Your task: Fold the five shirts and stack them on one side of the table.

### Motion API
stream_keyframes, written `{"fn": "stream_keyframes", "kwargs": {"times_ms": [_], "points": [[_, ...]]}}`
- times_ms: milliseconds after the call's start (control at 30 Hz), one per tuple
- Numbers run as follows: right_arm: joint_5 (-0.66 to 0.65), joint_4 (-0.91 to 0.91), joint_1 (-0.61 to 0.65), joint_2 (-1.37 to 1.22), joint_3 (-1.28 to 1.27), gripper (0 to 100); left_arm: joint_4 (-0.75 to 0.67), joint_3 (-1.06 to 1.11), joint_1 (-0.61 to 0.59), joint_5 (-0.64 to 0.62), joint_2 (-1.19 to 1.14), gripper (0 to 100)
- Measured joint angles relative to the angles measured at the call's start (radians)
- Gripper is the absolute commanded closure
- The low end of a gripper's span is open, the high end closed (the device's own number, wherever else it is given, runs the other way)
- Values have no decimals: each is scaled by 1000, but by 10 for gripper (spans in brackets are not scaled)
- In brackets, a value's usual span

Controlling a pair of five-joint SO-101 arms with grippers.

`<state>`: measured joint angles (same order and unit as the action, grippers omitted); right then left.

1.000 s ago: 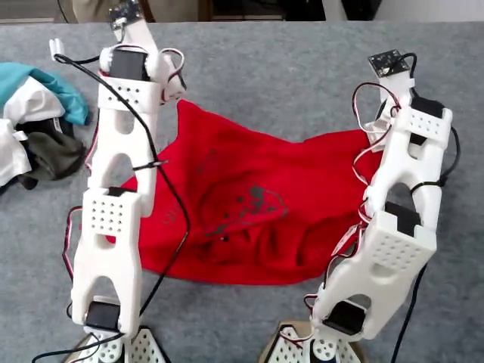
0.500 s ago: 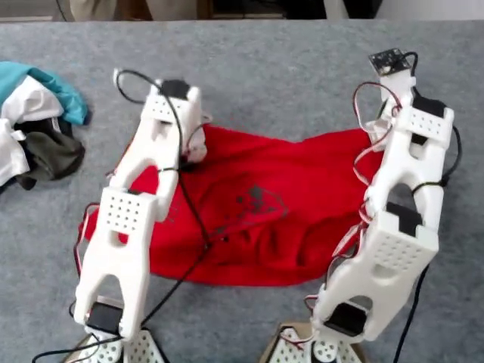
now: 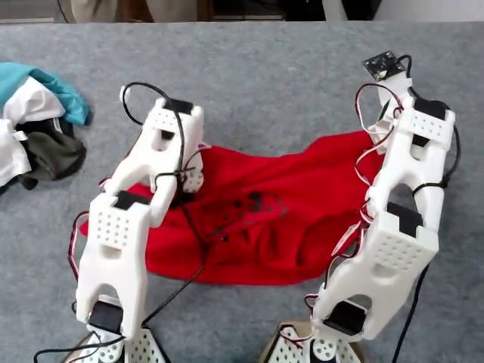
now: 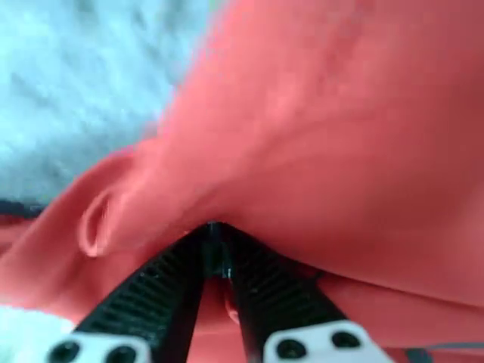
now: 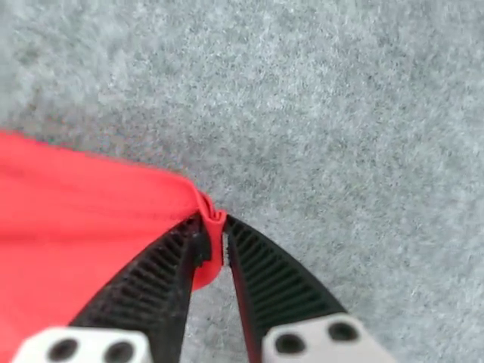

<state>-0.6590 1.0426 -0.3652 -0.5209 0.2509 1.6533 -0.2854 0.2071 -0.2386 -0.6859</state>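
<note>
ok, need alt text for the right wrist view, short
The black ribbed right gripper is shut on a folded corner of the red fabric shirt. The shirt lies on the grey fuzzy table surface, which takes up most of the picture.

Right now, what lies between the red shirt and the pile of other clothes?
Nothing: the high view shows bare grey table between the red shirt and the clothes pile.
</note>
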Motion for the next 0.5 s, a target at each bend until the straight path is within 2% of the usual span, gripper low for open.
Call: {"fn": "stream_keyframes", "kwargs": {"times_ms": [200, 367, 500], "points": [[-46, 12, 0, 0, 0, 983, -233, 384, 2, 48, 216, 981], [-49, 14, 2, 0, 0, 983, -210, 509, 3, 110, 385, 980], [-49, 14, -6, 0, 0, 983, -163, 512, -3, 164, 529, 954]]}}
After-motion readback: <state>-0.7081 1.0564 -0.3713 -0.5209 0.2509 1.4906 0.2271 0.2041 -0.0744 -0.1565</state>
